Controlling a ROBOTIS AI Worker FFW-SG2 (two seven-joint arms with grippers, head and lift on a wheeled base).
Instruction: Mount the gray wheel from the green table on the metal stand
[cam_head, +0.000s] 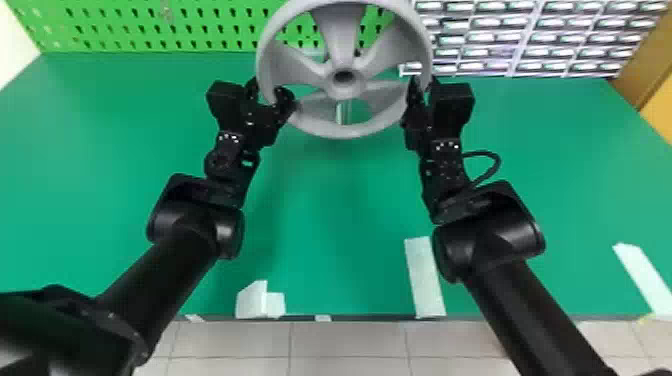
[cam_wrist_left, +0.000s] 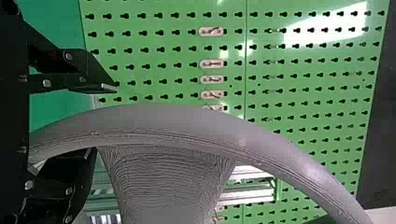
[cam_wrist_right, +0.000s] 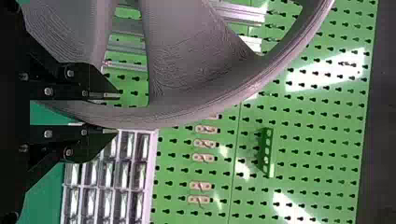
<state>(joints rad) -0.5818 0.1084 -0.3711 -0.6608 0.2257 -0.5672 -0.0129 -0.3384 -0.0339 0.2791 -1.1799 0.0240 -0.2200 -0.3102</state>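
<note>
Gray wheel: upright between the hands, clear of the green table | left gripper: fingers apart around rim | right gripper: clamped on rim | done: lifted | remaining: probably hub alignment, release; seating on metal stand cannot be told

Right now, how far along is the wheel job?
The gray wheel already looks lifted off the green table. The right claw grips its rim; the left claw straddles it, fingers apart. Mounting seems left: the hub hole looks empty.
</note>
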